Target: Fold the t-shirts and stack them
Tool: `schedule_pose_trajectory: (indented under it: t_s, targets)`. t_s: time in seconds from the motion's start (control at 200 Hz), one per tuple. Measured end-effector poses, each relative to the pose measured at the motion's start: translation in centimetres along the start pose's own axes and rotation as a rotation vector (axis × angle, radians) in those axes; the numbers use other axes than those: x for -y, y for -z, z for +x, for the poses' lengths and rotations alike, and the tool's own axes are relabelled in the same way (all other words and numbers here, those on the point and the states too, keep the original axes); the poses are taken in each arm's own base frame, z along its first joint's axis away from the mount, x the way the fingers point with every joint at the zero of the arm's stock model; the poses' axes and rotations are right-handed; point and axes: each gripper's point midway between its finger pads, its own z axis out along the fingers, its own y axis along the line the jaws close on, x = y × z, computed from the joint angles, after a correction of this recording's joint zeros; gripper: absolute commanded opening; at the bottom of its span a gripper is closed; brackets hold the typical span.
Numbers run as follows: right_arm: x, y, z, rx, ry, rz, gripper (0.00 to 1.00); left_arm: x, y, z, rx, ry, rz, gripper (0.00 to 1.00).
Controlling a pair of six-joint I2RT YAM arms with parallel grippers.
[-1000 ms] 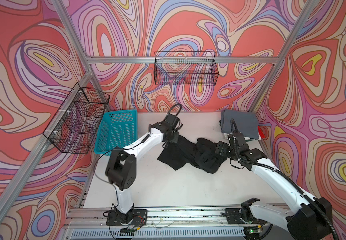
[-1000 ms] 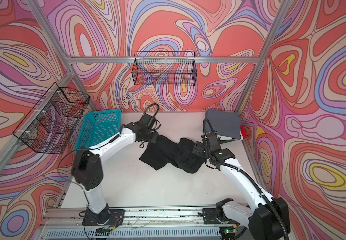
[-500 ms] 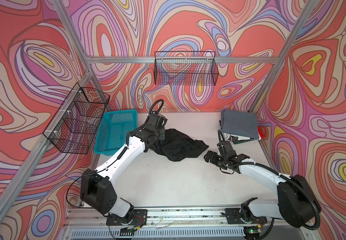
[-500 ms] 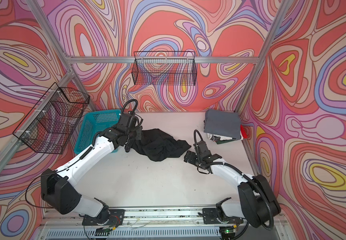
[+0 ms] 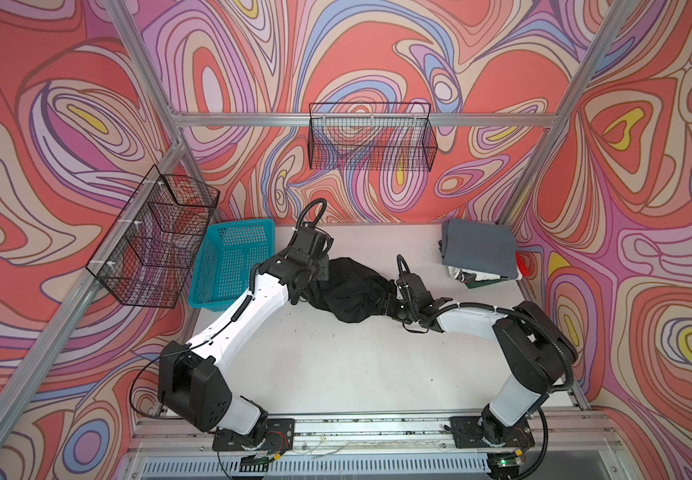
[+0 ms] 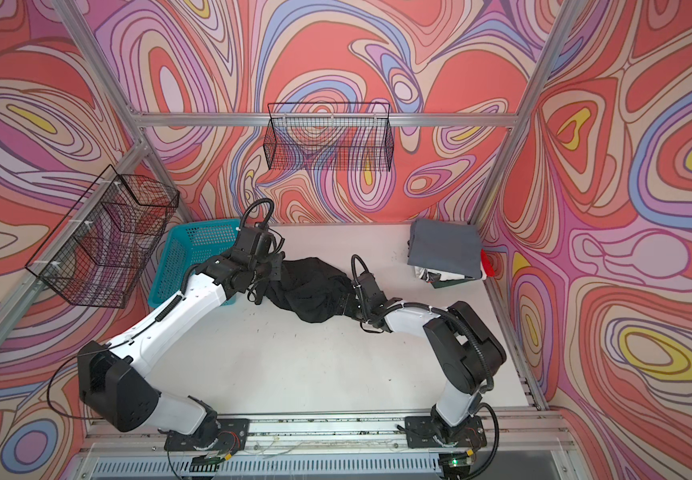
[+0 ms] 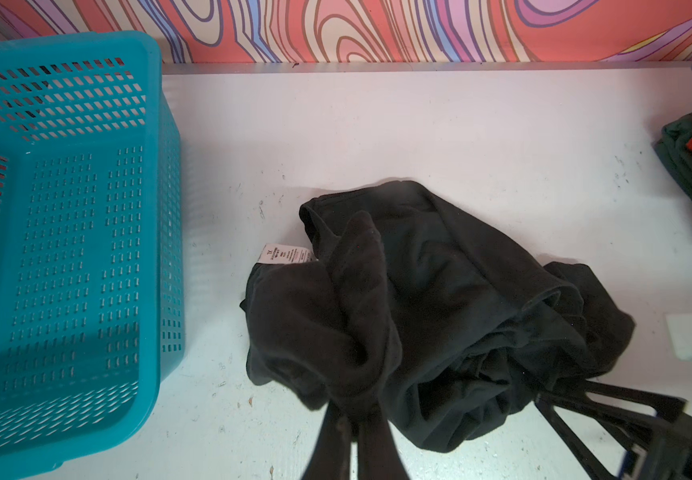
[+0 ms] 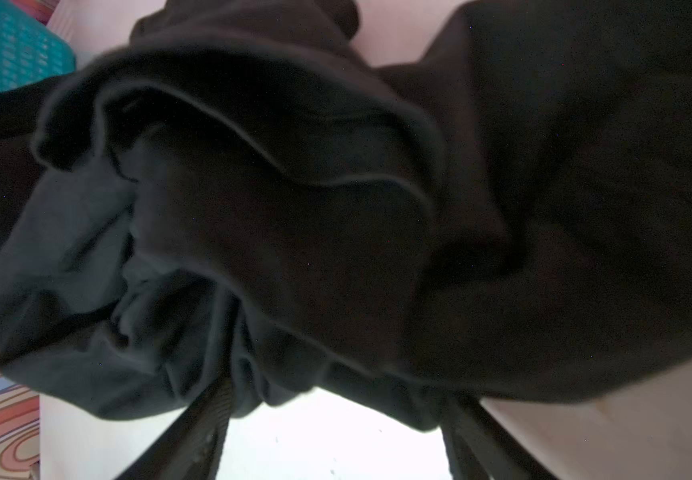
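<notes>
Item 1: black t-shirt (image 5: pixel 348 291), bunched; left gripper (image 7: pixel 350 419) clamped on 1 edge; right gripper (image 8: pixel 336 386) spread wide around a fold. Risk: closing on 2 layers, so the shirt likely spreads twisted.

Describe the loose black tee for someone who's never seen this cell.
On the white table, look midway between the turquoise basket at far left and the folded stack in the far right corner. The black t-shirt lies there in a crumpled heap. It is the only black garment and the only unfolded one; the stack is topped by slate-grey.
</notes>
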Motion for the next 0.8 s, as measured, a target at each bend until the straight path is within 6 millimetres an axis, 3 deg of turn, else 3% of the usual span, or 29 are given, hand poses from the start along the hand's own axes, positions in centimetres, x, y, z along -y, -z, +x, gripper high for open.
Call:
schedule_pose_trajectory:
  t_s: [0.02,0.14,0.185,0.265,0.571,0.666,0.796]
  targets:
    - [-0.4,-0.4,-0.1,-0.004,0.003,-0.010,0.75,0.0,0.1,-0.1,0.003,0.001,0.001,0.00]
    - [-1.1,-2.1,-0.1,-0.025,0.009,-0.026,0.34,-0.1,0.7,-0.3,0.014,0.004,0.005,0.00]
    - [-1.3,-2.5,-0.2,-0.031,0.008,-0.028,0.25,-0.2,0.9,-0.3,0.016,0.004,0.003,0.00]
    - [-1.8,-2.9,-0.7,-0.025,0.007,-0.025,0.00,-0.3,1.0,-0.4,0.021,0.005,-0.003,0.00]
    - [-3.2,-0.7,-5.3,0.074,0.043,0.033,0.00,-1.4,1.0,-0.5,0.019,0.013,-0.035,0.00]
    - [-2.5,0.9,-7.4,0.107,0.027,0.073,0.00,-2.5,1.0,-0.6,0.011,0.024,-0.060,0.00]
    - [-1.8,4.9,-11.5,0.207,0.033,0.160,0.00,-5.0,1.2,-1.5,0.026,0.070,-0.101,0.00]
